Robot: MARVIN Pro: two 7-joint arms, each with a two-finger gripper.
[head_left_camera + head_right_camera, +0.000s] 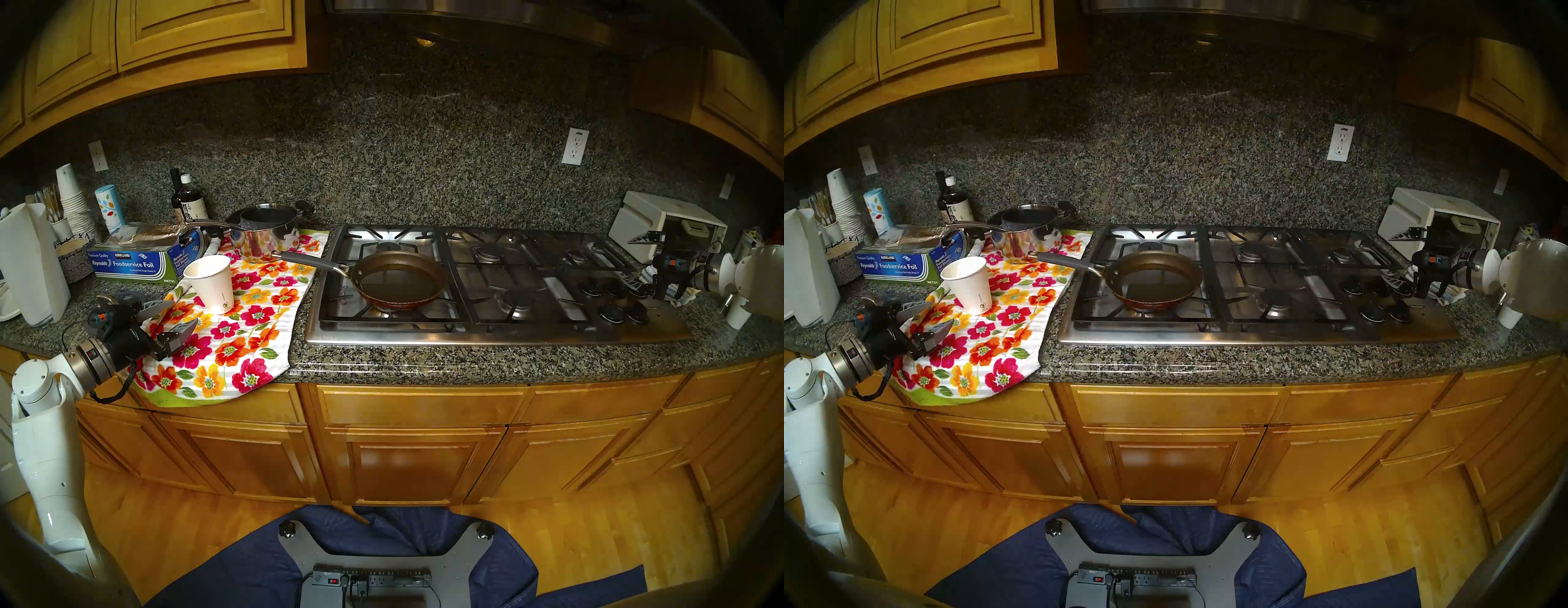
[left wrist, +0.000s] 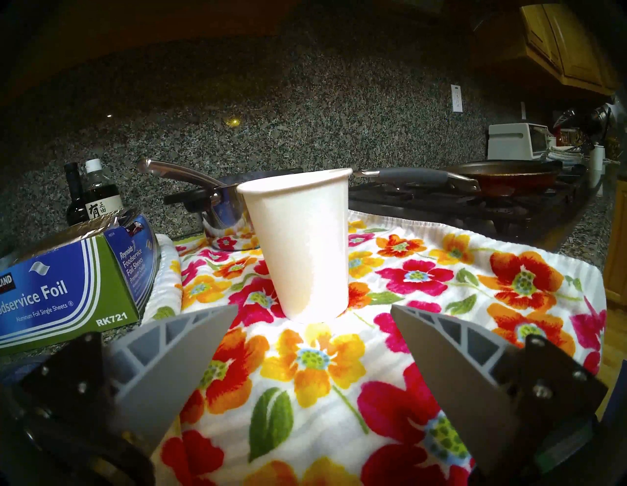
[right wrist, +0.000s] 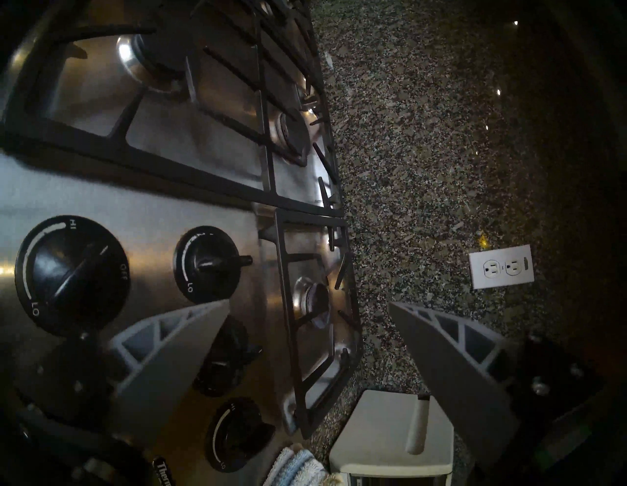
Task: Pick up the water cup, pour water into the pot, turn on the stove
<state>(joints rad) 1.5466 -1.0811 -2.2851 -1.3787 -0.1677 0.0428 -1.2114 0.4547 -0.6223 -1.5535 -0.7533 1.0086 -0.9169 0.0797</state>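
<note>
The left tool (image 1: 172, 316) is hovering low over the flowered towel (image 1: 237, 322) at the bench (image 1: 424, 361) edge, its fingers spread wide and gripping nothing. Just ahead of it, in line with the gap between the fingers but not touching them, the cup (image 2: 300, 244) is standing upright on the towel (its small green logo is facing the head camera, away from this tool). Beyond the cup and to the tool's right, the pan (image 1: 399, 278) is sitting on the stove (image 1: 488, 284), on its front-left burner, with its grey handle reaching back toward the cup. A steel saucepan (image 1: 265, 231) is resting behind the cup. The right tool (image 1: 640, 263) is hanging at the stove's far right end, fingers likewise spread and empty, with the black knobs (image 3: 71, 275) close in front of its lower finger (image 3: 176, 346).
</note>
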